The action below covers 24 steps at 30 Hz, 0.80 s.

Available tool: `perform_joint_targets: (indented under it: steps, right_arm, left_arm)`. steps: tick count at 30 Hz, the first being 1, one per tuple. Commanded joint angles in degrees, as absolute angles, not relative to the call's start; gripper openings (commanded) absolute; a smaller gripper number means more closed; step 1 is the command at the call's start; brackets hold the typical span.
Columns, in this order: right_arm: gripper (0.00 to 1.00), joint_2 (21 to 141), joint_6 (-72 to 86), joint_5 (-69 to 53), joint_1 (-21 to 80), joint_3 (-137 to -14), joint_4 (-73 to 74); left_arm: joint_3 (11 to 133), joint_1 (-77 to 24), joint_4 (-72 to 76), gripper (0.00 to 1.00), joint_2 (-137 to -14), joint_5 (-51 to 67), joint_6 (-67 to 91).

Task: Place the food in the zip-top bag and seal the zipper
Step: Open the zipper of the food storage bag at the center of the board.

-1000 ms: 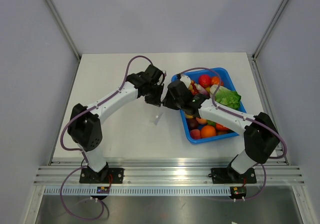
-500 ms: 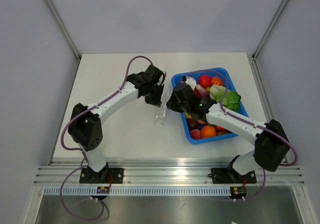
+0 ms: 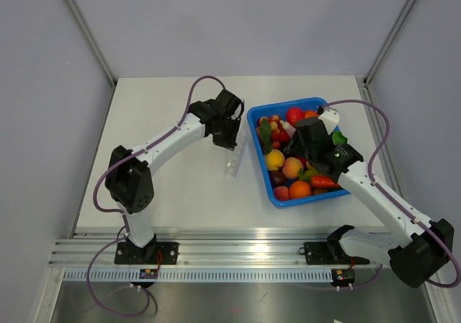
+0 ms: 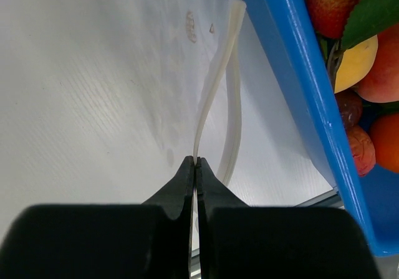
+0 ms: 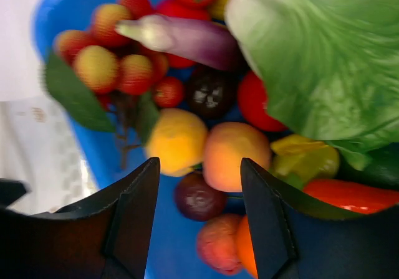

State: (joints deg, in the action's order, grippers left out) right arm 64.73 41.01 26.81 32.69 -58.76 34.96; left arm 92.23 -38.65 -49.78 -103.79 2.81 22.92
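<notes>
The zip-top bag (image 3: 234, 161) is a clear pouch on the white table, just left of the blue tray (image 3: 253, 130). My left gripper (image 3: 232, 143) is shut on one lip of its mouth. In the left wrist view the gripper (image 4: 196, 162) pinches that lip, and the zipper (image 4: 216, 86) bows open as two pale strips. The food, a dark purple fruit (image 3: 276, 178), lies in the tray among other fruits. My right gripper (image 3: 302, 150) hovers over the tray, open and empty. In the right wrist view the fruit (image 5: 201, 196) lies below the gripper (image 5: 198, 167), between its spread fingers, untouched.
The tray (image 5: 53, 14) holds a yellow fruit (image 5: 177, 139), a peach fruit (image 5: 235, 156), green cabbage (image 5: 318, 55), a purple eggplant (image 5: 187, 37), a second blackish fruit (image 5: 212, 94), and red and orange fruits. The tray's blue wall (image 4: 293, 80) stands close beside the bag.
My right gripper has drawn away from the bag's mouth and swung right over the tray, now open above the fruits. My left gripper keeps its hold on the bag's lip.
</notes>
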Motion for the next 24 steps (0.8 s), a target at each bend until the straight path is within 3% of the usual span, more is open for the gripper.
perform_joint_targets:
  steps: [1,9,16,24]
  right_arm:
    - [0.62,65.0,36.8,27.3,30.0,-56.9,39.5]
    - [0.62,72.5,28.1,18.8,28.7,-58.8,36.3]
    - [0.67,75.6,30.3,12.9,29.1,-57.7,34.6]
    - [0.72,80.3,28.0,14.5,30.7,-61.3,35.5]
  left_arm:
    - [97.1,-40.0,-51.6,0.0,-105.2,-1.2,22.9]
    - [98.6,-40.9,-53.2,0.0,-105.8,-3.5,22.6]
    - [98.4,-41.0,-53.3,0.0,-105.4,-4.4,22.3]
    - [98.4,-41.0,-53.5,0.0,-105.3,-4.5,22.2]
